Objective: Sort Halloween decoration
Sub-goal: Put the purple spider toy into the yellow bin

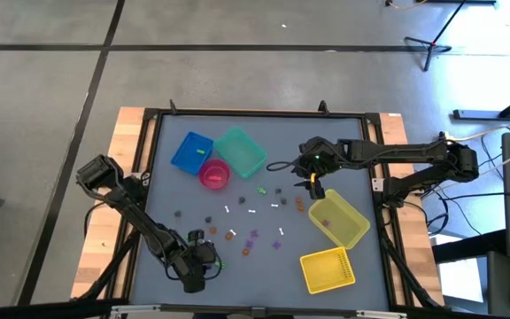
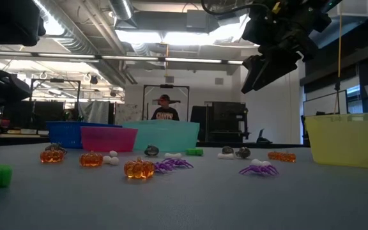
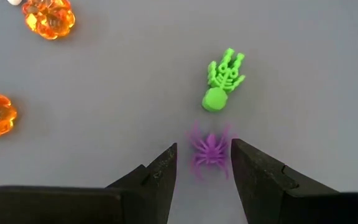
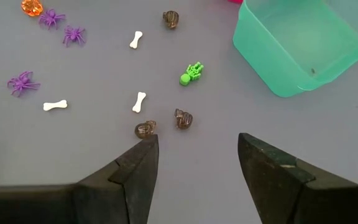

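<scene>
The left end effector (image 3: 204, 171), fingers spread, straddles a purple spider (image 3: 209, 149) near the desk's front edge.

1. Bright ceiling lights (image 2: 171, 35) glare white in the low view.
2. Against them the gripper overhead (image 2: 270, 67) shows as a dark silhouette.
3. The grey tabletop (image 1: 264, 257) is evenly lit; shadows are soft and faint.
4. The purple spider (image 3: 209, 149) between the wrist fingers looks blurred.
</scene>
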`<state>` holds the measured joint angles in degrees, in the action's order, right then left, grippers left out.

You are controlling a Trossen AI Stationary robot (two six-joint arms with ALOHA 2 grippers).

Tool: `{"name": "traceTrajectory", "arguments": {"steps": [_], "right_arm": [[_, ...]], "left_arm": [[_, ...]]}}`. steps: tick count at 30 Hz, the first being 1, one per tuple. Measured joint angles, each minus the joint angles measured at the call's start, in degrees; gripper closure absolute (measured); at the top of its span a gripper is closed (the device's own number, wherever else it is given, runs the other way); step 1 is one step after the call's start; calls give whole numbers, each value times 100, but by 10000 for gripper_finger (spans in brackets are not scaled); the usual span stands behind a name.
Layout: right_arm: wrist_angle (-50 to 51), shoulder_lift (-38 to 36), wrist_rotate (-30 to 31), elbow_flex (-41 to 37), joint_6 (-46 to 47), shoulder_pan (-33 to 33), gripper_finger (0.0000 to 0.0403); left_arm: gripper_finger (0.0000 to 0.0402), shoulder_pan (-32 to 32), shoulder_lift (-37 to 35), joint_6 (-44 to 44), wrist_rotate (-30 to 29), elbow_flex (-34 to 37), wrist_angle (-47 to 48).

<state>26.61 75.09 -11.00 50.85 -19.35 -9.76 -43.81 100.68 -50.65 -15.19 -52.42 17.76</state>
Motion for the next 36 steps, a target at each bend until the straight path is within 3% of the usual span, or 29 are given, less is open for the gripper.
{"name": "traceTrajectory", "arguments": {"steps": [22, 36], "right_arm": [[0, 0, 0, 0, 0, 0, 182], [0, 0, 0, 0, 0, 0, 182]], "left_arm": [[267, -68, 258, 20, -7, -15, -79], [314, -59, 271, -30, -43, -3, -62]]}}
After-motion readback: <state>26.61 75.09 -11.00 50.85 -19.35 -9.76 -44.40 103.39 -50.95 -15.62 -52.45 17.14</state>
